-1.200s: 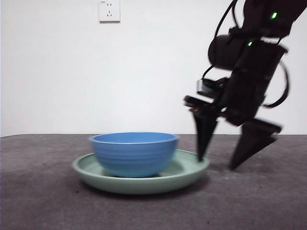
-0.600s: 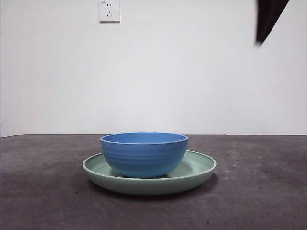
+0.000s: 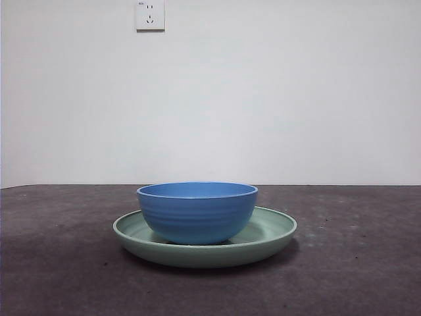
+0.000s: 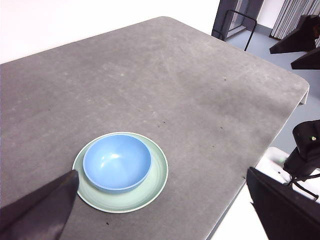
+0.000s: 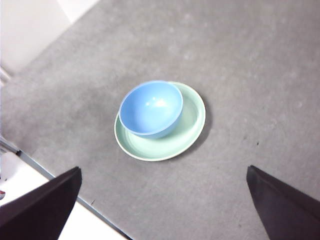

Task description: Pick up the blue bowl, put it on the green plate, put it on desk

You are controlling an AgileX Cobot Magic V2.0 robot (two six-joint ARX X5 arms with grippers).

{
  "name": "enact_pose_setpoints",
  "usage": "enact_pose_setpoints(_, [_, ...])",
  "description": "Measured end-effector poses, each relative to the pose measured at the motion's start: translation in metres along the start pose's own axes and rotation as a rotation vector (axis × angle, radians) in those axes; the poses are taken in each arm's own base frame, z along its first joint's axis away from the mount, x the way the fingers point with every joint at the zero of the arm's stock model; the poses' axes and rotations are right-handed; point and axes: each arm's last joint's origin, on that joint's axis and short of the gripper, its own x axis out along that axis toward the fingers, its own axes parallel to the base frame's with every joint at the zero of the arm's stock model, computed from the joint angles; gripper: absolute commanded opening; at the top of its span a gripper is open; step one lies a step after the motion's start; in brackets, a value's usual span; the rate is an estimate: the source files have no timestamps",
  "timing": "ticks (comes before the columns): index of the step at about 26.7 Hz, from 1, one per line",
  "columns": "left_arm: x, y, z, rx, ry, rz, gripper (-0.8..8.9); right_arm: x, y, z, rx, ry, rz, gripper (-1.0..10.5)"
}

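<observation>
The blue bowl (image 3: 197, 212) sits upright in the green plate (image 3: 271, 229), and the plate rests flat on the desk (image 3: 355, 270). No gripper shows in the front view. High above the desk, my left gripper (image 4: 161, 174) is open and holds nothing, with the blue bowl (image 4: 117, 162) and green plate (image 4: 152, 186) far below its jaws. Also raised, my right gripper (image 5: 163, 169) is open and empty over the bowl (image 5: 151, 107) and plate (image 5: 189, 127). The right gripper's dark jaws (image 4: 299, 44) also appear beyond the desk's far corner in the left wrist view.
A white wall with a socket (image 3: 150, 14) stands behind the desk. The desk's rounded edge (image 4: 300, 85) drops to a grey floor with a black metal frame (image 4: 235, 22). Bare desk surface (image 5: 240, 60) surrounds the plate.
The arm at the plate's right rim rose out of the front view. Plate and bowl shifted slightly right a second ago and have rested still since.
</observation>
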Motion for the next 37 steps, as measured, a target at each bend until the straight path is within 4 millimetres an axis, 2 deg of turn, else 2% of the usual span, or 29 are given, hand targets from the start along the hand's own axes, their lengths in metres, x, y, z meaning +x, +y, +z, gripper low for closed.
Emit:
enact_pose_setpoints(1, [0.0,0.0,0.0,0.0,0.0,0.0,5.37,0.0,0.0,0.0,-0.001,-0.001,0.0,6.0])
enact_pose_setpoints(2, [0.0,0.0,0.0,0.0,0.001,0.0,3.95,0.0,0.0,0.0,0.0,0.0,0.0,6.0])
enact_pose_setpoints(3, [0.0,0.0,0.0,0.0,0.001,0.0,2.17,0.0,0.0,0.0,-0.001,0.0,0.0,5.3])
enact_pose_setpoints(4, [0.0,0.0,0.0,0.0,0.0,0.0,0.45,0.0,0.0,0.0,0.0,0.0,0.0,2.9])
enact_pose_setpoints(5, [0.0,0.0,0.0,0.0,0.001,0.0,0.05,0.0,0.0,0.0,0.0,0.0,0.0,0.8])
enact_pose_setpoints(6, [0.0,0.0,0.0,0.0,0.0,0.0,0.17,0.0,0.0,0.0,-0.001,0.0,0.0,-0.1])
enact_pose_setpoints(8, [0.0,0.0,0.0,-0.001,0.0,0.0,0.17,0.0,0.0,0.0,-0.001,0.0,0.0,0.4])
enact_pose_setpoints(32, [0.0,0.002,0.0,-0.01,-0.003,0.024,0.18,0.0,0.0,0.001,-0.006,-0.01,0.002,0.4])
enact_pose_setpoints(34, [0.005,0.005,-0.002,-0.026,-0.013,0.067,0.19,0.0,0.0,0.001,-0.006,-0.01,0.002,0.4])
enact_pose_setpoints(37, [0.025,0.019,-0.012,-0.061,-0.049,0.172,0.19,0.0,0.0,0.001,-0.006,-0.01,0.002,0.4])
